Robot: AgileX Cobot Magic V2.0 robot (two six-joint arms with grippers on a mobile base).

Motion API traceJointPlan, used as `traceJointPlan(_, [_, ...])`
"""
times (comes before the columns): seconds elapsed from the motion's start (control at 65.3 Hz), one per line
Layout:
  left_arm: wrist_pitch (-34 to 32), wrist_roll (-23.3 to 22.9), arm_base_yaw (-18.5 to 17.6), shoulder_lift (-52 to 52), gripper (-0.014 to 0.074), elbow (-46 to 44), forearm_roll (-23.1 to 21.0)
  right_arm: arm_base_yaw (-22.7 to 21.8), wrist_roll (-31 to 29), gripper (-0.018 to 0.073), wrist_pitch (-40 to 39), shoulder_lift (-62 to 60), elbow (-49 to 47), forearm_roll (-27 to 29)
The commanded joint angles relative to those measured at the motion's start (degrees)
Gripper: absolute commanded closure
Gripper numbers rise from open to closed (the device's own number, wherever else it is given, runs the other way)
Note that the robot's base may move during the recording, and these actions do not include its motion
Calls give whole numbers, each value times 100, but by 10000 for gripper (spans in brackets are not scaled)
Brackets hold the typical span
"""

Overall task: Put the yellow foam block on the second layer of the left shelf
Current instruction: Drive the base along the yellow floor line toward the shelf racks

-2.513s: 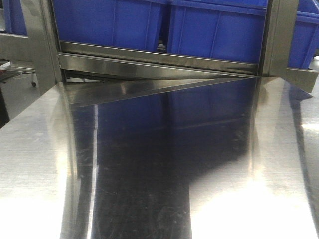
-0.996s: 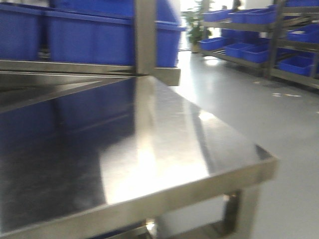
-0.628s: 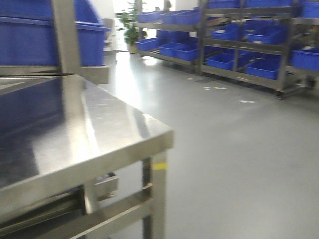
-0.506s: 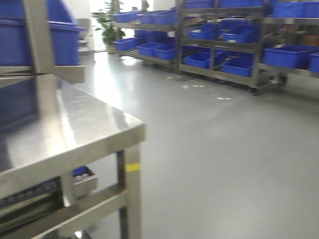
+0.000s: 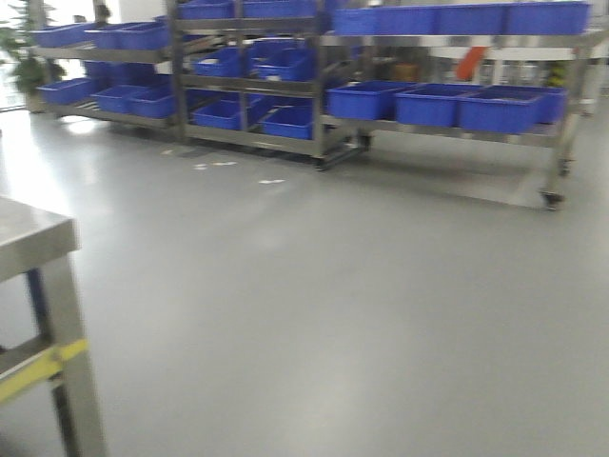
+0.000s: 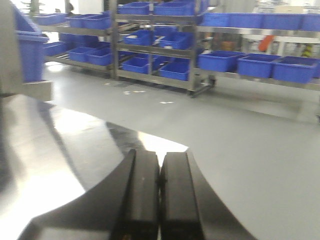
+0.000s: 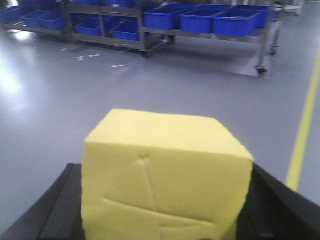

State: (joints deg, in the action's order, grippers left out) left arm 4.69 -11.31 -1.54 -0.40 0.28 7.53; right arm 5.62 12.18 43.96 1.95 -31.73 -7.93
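At far left a steel table (image 5: 29,238) corner meets the grey floor (image 5: 333,314). The left gripper (image 6: 160,167) hangs over the tabletop with its two black fingers (image 6: 142,190) pressed flat together, holding nothing. Further right, the right gripper (image 7: 167,215) clamps the yellow foam block (image 7: 165,160) between its own fingers above bare floor, with blue bins (image 5: 428,100) on racks (image 5: 438,131) well beyond.

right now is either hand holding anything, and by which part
The right hand holds the yellow foam block, clamped across its two opposite side faces. The left hand is shut and empty.
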Motion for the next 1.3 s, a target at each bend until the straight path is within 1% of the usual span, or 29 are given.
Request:
traceJointPlan(0.0, [-504, -22, -14, 46, 460, 148, -13, -21, -53, 302, -479, 82, -149, -105])
traceJointPlan(1.287, [-504, -22, -14, 46, 460, 148, -13, -21, -53, 302, -479, 86, -149, -105])
